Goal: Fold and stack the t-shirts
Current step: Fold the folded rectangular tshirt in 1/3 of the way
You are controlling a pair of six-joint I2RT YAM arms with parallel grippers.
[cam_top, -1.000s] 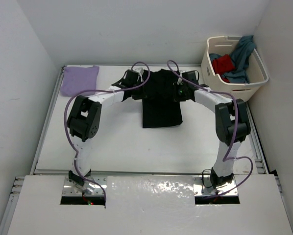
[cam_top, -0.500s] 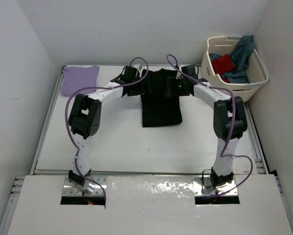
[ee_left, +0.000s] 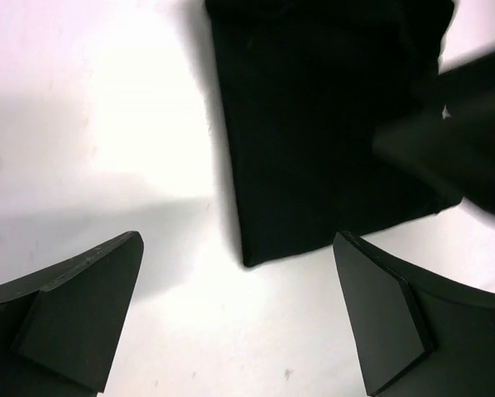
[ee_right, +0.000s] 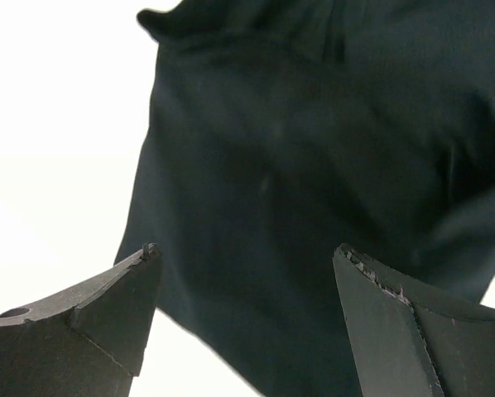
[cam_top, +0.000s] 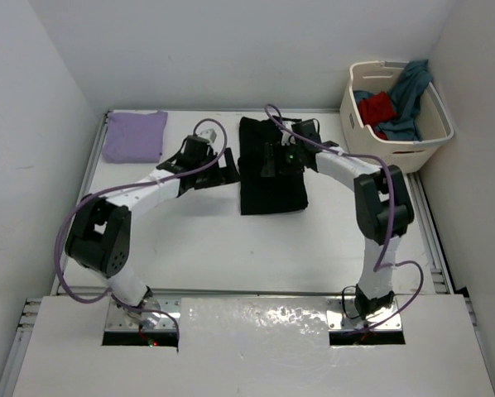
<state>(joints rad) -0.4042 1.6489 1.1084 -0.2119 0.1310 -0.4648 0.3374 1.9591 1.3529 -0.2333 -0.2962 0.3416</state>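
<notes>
The black t-shirt (cam_top: 271, 168) lies on the table folded into a long narrow strip. My left gripper (cam_top: 225, 168) hovers open just left of it, with only bare table between its jaws; the shirt's near corner (ee_left: 314, 124) shows ahead of that gripper (ee_left: 239, 318). My right gripper (cam_top: 282, 154) is open over the strip's upper part, and the dark cloth (ee_right: 314, 207) fills the view beyond that gripper (ee_right: 247, 310) with nothing pinched. A folded lavender t-shirt (cam_top: 134, 136) rests at the far left corner. The red t-shirt (cam_top: 377, 107) and the teal t-shirt (cam_top: 406, 93) are in the basket.
The cream laundry basket (cam_top: 436, 124) stands at the far right corner beside the table. White walls close in the back and both sides. The right arm's fingers (ee_left: 467, 141) cross the right side of the left wrist view.
Both grippers have opened and let go of the black t-shirt, which lies about as wide as before. The left arm has drawn back to the left, off the cloth. The right gripper shifted slightly left over it.
</notes>
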